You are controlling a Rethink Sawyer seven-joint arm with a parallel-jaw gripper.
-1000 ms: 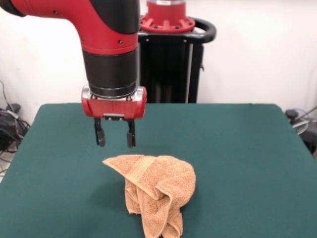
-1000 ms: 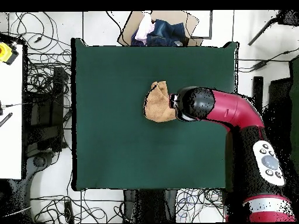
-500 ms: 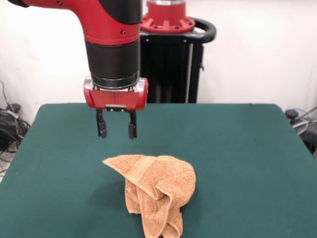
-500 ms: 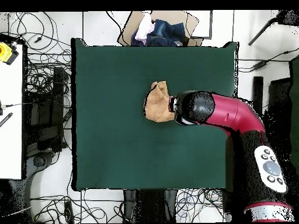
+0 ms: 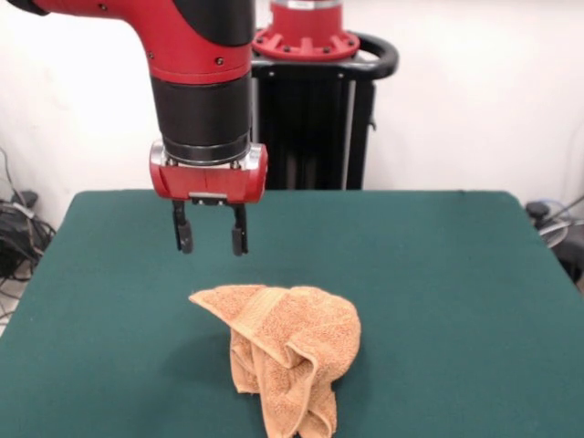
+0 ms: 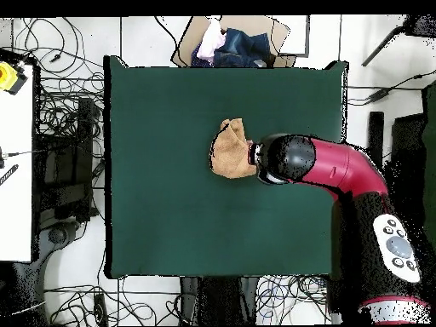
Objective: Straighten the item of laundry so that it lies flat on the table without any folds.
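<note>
The orange-tan towel (image 5: pixel 290 349) lies crumpled in a folded heap near the front middle of the dark green table (image 5: pixel 438 301). A woven band runs across its top fold. In the overhead view the towel (image 6: pixel 228 150) is a small bunched patch at the table's (image 6: pixel 170 196) centre. My gripper (image 5: pixel 211 239) hangs open above the table, behind and to the left of the heap, with nothing between its fingers. From overhead the red arm's head (image 6: pixel 285 159) covers the gripper, just right of the towel.
A cardboard box with dark and pale clothes (image 6: pixel 232 43) sits beyond the table's top edge in the overhead view. Cables (image 6: pixel 64 111) lie on the floor to the left. A black pedestal (image 5: pixel 315 119) stands behind the table.
The gripper rose from just above the towel's left corner and edged slightly sideways. It stays open. The towel has not moved.
</note>
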